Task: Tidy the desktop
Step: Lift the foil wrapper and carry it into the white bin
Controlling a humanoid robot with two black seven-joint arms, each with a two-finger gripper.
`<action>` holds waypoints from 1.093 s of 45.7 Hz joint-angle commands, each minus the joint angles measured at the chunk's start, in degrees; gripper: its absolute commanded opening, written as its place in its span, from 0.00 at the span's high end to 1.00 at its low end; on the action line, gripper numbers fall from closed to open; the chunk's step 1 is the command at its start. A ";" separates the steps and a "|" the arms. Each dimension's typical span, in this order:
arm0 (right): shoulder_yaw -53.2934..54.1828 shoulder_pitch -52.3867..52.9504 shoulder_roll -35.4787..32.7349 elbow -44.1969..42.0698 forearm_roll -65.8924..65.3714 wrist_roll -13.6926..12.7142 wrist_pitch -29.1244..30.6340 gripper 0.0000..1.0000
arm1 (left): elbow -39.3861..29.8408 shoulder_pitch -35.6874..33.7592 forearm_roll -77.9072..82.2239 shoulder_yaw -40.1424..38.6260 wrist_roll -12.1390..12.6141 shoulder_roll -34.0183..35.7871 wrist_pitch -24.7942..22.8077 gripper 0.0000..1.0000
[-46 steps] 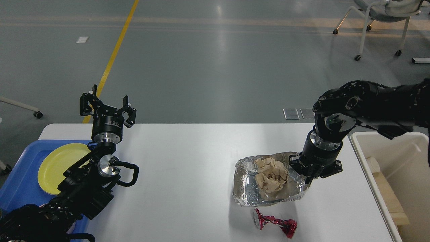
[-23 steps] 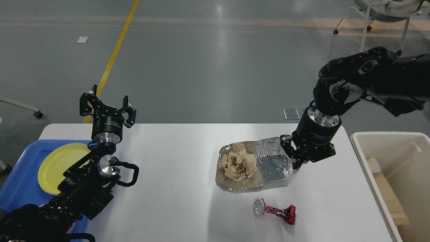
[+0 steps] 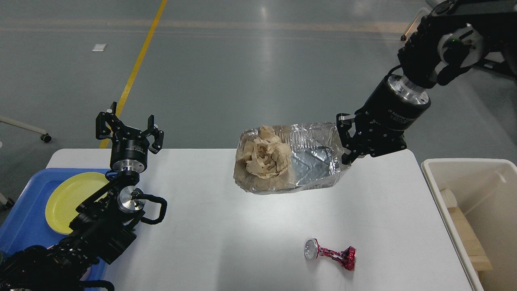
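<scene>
The white desktop [image 3: 226, 226] fills the lower view. My right gripper [image 3: 346, 155] is shut on the right rim of a crumpled foil tray [image 3: 311, 165] and holds it lifted above the desktop, tilted down to the left. A wad of brown paper [image 3: 264, 157] lies in the tray's left end. A crushed red can [image 3: 331, 254] lies on the desktop near the front. My left gripper [image 3: 129, 129] is open and empty, pointing forward over the desktop's back left corner.
A blue tray [image 3: 24, 226] with a yellow plate [image 3: 68, 198] sits at the left edge. A cream bin [image 3: 476, 210] holding some items stands at the right. A wheeled chair [image 3: 420, 24] stands on the floor behind.
My right gripper has lifted the foil tray off the desktop, up and to the left. The brown paper slid to the tray's left end. The left arm has not moved.
</scene>
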 commanded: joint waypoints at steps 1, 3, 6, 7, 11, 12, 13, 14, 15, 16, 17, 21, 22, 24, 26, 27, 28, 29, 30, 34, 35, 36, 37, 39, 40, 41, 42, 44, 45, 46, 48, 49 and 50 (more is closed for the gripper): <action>0.76 3.27 -1.38 0.01 2.31 0.00 0.00 1.00 | 0.00 0.00 0.00 0.00 0.00 0.00 0.00 0.00; 1.11 4.06 -1.91 0.01 2.92 0.00 0.00 1.00 | 0.00 0.00 0.00 0.00 0.00 0.00 0.00 0.00; 1.64 5.29 -2.35 0.01 3.28 0.00 0.00 1.00 | 0.00 0.00 0.00 0.00 0.00 0.00 0.00 0.00; 1.81 5.64 -2.53 0.01 3.28 0.00 0.00 1.00 | 0.00 0.00 0.00 0.00 0.00 0.00 0.00 0.00; 2.08 6.87 -2.79 -0.08 3.80 0.00 0.00 1.00 | 0.00 0.00 0.00 0.00 0.00 0.00 0.00 0.00; 2.08 7.05 -2.97 -0.08 3.80 0.00 0.00 1.00 | 0.00 0.00 0.00 0.00 0.00 0.00 0.00 0.00; 1.99 7.05 -3.14 -0.08 3.89 0.00 0.00 1.00 | 0.00 0.00 0.00 0.00 0.00 0.00 0.00 0.00; 1.99 7.05 -3.14 -0.08 3.89 0.00 0.00 1.00 | 0.00 0.00 0.00 0.00 0.00 0.00 0.00 0.00; 1.90 7.05 -3.23 -0.17 3.89 0.00 0.00 1.00 | 0.00 0.00 0.00 0.00 0.00 0.00 0.00 0.00; 1.73 6.96 -3.32 -0.26 3.89 0.00 0.00 1.00 | 0.00 0.00 0.00 0.00 0.00 0.00 0.00 0.00; 1.55 6.70 -3.49 -0.34 3.89 0.00 0.00 1.00 | 0.00 0.00 0.00 0.00 0.00 0.00 0.00 0.00; 0.50 5.21 -4.29 -0.87 2.93 0.00 0.00 1.00 | 0.00 0.00 0.00 0.00 0.00 0.00 0.00 0.00; 0.32 4.42 -4.46 -1.13 2.84 0.00 0.00 1.00 | 0.00 0.00 0.00 0.00 0.00 0.00 0.00 0.00; -0.73 1.62 -5.07 -2.88 2.57 0.00 0.00 1.00 | 0.00 0.00 0.00 0.00 0.00 0.00 0.00 0.00; -1.43 0.29 -5.69 -4.29 2.57 -0.09 0.00 1.00 | 0.00 0.00 0.00 0.00 0.00 0.00 0.00 0.00; -1.70 -0.50 -6.22 -5.26 2.49 0.00 0.00 1.00 | 0.00 0.00 0.00 0.00 0.00 0.00 0.00 0.00; -1.87 -1.47 -6.83 -6.14 2.57 -0.09 0.00 1.00 | 0.00 0.00 0.00 0.00 0.00 0.00 0.00 0.00; -1.96 -2.43 -7.36 -7.19 2.49 0.00 0.00 1.00 | 0.00 0.00 0.00 0.00 0.00 0.00 0.00 0.00; -1.96 -3.57 -7.97 -8.24 2.49 -0.09 0.00 1.00 | 0.00 0.00 0.00 0.00 0.00 0.00 0.00 0.00; -2.05 -9.11 -9.29 -13.16 0.65 -0.09 0.00 1.00 | 0.00 0.00 0.00 0.00 0.00 0.00 0.00 0.00; -1.96 -10.60 -9.47 -14.66 -0.23 -0.09 0.00 1.00 | 0.00 0.00 0.00 0.00 0.00 0.00 0.00 0.00; -1.96 -12.01 -9.73 -16.06 -1.11 -0.09 0.00 1.00 | 0.00 0.00 0.00 0.00 0.00 0.00 0.00 0.00; -1.88 -13.50 -10.08 -17.47 -1.90 -0.09 0.00 1.00 | 0.00 0.00 0.00 0.00 0.00 0.00 0.00 0.00; -1.53 -16.23 -10.61 -19.93 -3.13 -0.09 0.00 1.00 | 0.00 0.00 0.00 0.00 0.00 0.00 0.00 0.00; -1.44 -17.55 -10.88 -20.99 -3.58 -0.09 0.00 1.00 | 0.00 0.00 0.00 0.00 0.00 0.00 0.00 0.00; -1.35 -18.78 -11.14 -21.96 -3.93 -0.09 0.00 1.00 | 0.00 0.00 0.00 0.00 0.00 0.00 0.00 0.00; -1.26 -20.18 -11.40 -22.92 -4.11 -0.09 0.00 1.00 | 0.00 0.00 0.00 0.00 0.00 0.00 0.00 0.00; -1.26 -22.73 -11.67 -24.60 -4.28 -0.09 0.00 1.00 | 0.00 0.00 0.00 0.00 0.00 0.00 0.00 0.00; -1.52 -23.88 -11.76 -25.30 -4.37 -0.18 0.00 1.00 | 0.00 0.00 0.00 0.00 0.00 0.00 0.00 0.00; -1.70 -25.11 -11.76 -25.92 -4.37 -0.18 0.00 1.00 | 0.00 0.00 0.00 0.00 0.00 0.00 0.00 0.00; -1.88 -27.30 -11.76 -27.15 -4.72 -0.18 0.00 1.00 | 0.00 0.00 0.00 0.00 0.00 0.00 0.00 0.00; -1.88 -28.36 -11.76 -27.76 -4.98 -0.18 0.00 1.00 | 0.00 0.00 0.00 0.00 0.00 0.00 0.00 0.00; -1.88 -29.24 -11.84 -28.29 -5.33 -0.18 0.00 1.00 | 0.00 0.00 0.00 0.00 0.00 0.00 0.00 0.00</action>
